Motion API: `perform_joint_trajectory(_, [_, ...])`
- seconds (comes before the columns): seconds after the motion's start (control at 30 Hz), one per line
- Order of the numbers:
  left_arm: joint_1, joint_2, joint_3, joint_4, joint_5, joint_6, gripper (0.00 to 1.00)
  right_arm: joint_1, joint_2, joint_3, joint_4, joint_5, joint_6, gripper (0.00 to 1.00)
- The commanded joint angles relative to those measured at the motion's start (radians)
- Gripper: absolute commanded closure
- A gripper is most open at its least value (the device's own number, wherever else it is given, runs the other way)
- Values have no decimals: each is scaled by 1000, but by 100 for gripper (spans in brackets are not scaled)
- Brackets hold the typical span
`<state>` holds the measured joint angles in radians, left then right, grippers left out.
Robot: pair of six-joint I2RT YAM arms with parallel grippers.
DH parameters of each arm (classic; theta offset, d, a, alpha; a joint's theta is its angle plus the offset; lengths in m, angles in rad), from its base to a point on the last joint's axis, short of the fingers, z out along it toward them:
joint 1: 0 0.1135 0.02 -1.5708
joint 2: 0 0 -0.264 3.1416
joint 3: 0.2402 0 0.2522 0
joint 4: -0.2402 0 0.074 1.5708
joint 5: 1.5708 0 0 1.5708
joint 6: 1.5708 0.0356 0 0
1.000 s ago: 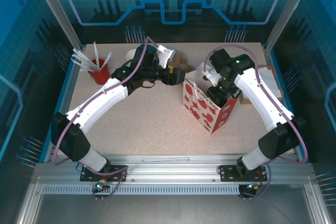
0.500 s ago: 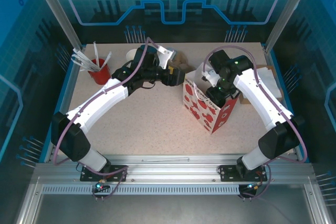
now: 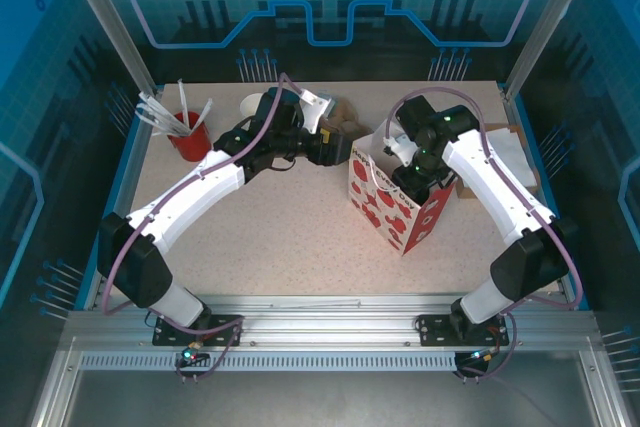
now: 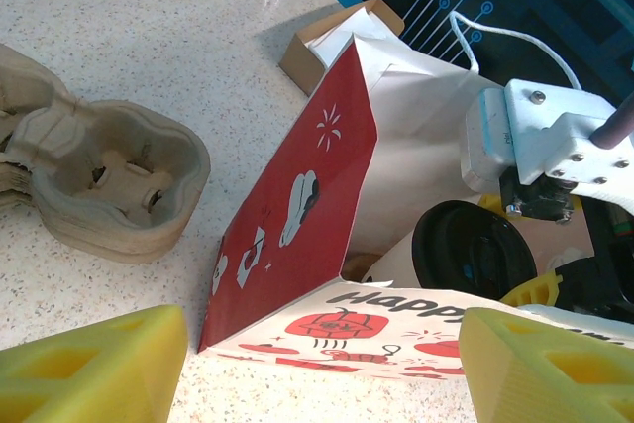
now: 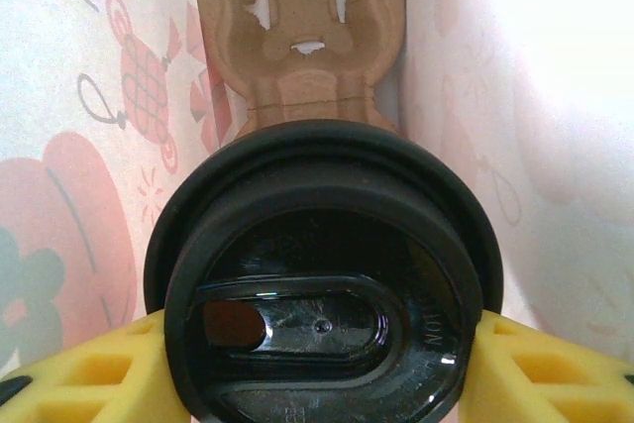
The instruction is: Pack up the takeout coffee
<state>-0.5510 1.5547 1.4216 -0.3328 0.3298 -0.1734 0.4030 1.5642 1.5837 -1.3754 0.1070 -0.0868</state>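
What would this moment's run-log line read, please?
coffee: inside bag | right gripper: shut on coffee | left gripper: open, beside bag | carrier: in bag

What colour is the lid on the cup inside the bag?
Black. The round plastic lid shows best in the right wrist view.

Light fell evenly from above on the table (image 3: pixel 300 217), bright, with only soft shadows beneath the arms; inside the bag (image 5: pixel 555 66) the paper walls glowed, washed out at upper right; glare streaked the lid of the takeout coffee (image 5: pixel 317 245); the left gripper's fingers (image 4: pixel 89 369) lay blurred, close to the lens.
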Motion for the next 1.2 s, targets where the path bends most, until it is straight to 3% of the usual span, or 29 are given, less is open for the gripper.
perform_joint_trajectory(0.0, [-7,-25,-7,2,-6,26,26,-13,14,-11,-19,14,-8,58])
perform_joint_trajectory(1.17, [-7,-53,-36,-25,9,43,25,-20,13,-59,-11,15,-28,57])
